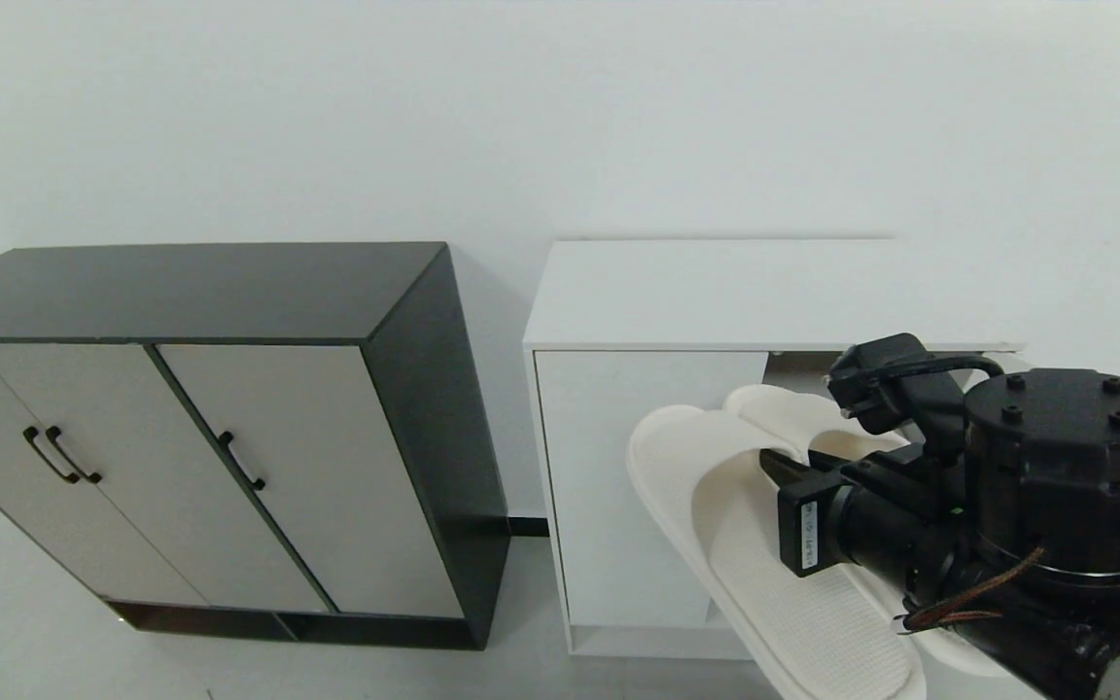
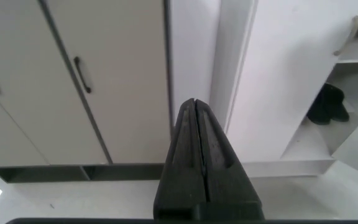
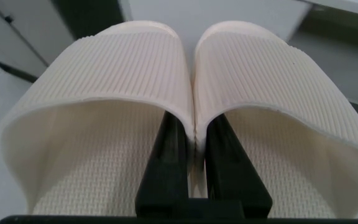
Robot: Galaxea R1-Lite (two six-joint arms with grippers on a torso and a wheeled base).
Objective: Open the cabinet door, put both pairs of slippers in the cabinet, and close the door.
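Head: my right gripper [image 1: 784, 467] holds 2 cream slippers [image 1: 716, 515] before white cabinet [image 1: 647, 457], at its open right half.
Left wrist: my left gripper [image 2: 194, 112] empty, fingers pressed together; dark slippers [image 2: 328, 104] on shelf inside cabinet.
Right wrist: right fingers [image 3: 166, 162] pinch cream slippers' touching inner walls.

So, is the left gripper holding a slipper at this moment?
No, the left gripper is shut with nothing between its fingers, while the cream slippers are pinched in the right gripper.
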